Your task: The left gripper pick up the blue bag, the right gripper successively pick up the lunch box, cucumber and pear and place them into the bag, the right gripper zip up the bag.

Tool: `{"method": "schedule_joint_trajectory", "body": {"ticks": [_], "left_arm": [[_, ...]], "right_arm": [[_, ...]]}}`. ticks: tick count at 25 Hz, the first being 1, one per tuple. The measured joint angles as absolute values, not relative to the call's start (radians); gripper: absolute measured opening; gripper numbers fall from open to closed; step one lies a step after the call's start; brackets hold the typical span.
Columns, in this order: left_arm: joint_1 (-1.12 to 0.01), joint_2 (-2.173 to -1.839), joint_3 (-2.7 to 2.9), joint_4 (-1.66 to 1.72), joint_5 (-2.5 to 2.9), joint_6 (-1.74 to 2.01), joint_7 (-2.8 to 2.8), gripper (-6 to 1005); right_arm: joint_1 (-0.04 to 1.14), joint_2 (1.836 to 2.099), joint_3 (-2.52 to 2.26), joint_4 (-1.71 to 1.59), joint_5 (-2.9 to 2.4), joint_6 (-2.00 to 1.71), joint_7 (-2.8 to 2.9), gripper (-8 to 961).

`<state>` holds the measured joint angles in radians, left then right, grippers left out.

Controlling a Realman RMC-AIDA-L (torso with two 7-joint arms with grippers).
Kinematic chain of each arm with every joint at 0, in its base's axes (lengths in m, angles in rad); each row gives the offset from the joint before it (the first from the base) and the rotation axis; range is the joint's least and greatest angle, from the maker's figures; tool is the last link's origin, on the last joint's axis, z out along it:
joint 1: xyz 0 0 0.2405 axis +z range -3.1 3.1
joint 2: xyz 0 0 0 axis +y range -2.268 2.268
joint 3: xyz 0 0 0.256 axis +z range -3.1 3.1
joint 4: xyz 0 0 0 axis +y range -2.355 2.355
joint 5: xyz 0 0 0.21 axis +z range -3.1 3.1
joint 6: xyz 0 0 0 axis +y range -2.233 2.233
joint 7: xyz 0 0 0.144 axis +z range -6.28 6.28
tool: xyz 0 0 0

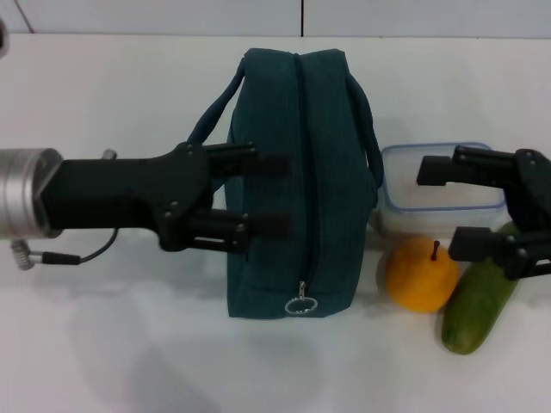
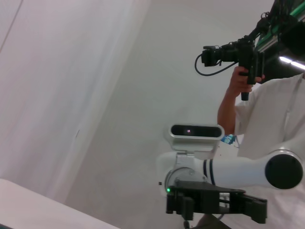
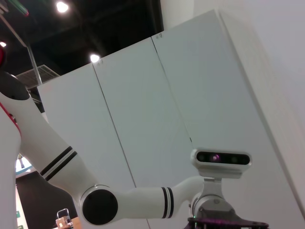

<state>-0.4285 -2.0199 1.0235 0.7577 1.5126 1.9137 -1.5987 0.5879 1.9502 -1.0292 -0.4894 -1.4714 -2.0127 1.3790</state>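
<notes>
**Left claw spread at the bag's flank, nothing lifted yet**

Left gripper [image 1: 269, 194] reaches in from the robot's left, fingers spread wide, tips over the near side panel of the blue bag [image 1: 323, 172]. No contact that I can confirm; nothing pinched. Right gripper [image 1: 437, 205] hangs over the food items on the right, also spread and empty.

Step in hand, as I judge it: left claw takes hold of the bag. To do it well, aim for the near loop handle [image 1: 209, 114], which arcs out on the robot's left just behind the claw, rather than the flat fabric wall, which would likely bunch and slip. Close fully on the strap before lifting, and lift straight so the bag does not drag into the lunch box.

Bag: dark teal fabric, standing on the white table [image 1: 103, 344], middle of the scene, zipper running its full length and shut, metal ring pull [image 1: 301, 305] at the near end. Second handle on the far side.

Just beside it on the right: lunch box [image 1: 456, 202], clear with a blue rim; pear [image 1: 420, 274] in front of it; cucumber [image 1: 478, 305] angled next to the pear.

Wrist views point upward, away from the table.
</notes>
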Motion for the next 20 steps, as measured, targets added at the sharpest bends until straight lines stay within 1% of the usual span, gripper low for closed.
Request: {"method": "schedule_joint_trajectory", "body": {"ticks": [4, 10, 17, 20], "left_arm": [[-0.407, -2.008, 1.008, 0.758, 1.505, 1.942, -1.58, 873], [-0.383, -2.001, 0.998, 0.758, 1.502, 1.953, -1.567, 870], [-0.383, -2.001, 0.998, 0.758, 1.508, 1.954, -1.572, 866], [-0.403, -1.999, 0.931, 0.802, 1.521, 1.938, -1.702, 865]], "right_arm": [[0.588, 1.966, -1.035, -0.49, -1.473, -1.998, 1.379, 839], [0.596, 1.979, -1.037, -0.491, -1.48, -1.99, 1.379, 835], [0.595, 1.983, -1.037, -0.491, -1.483, -1.98, 1.379, 831], [0.589, 1.976, -1.035, -0.491, -1.489, -1.979, 1.378, 829]]}}
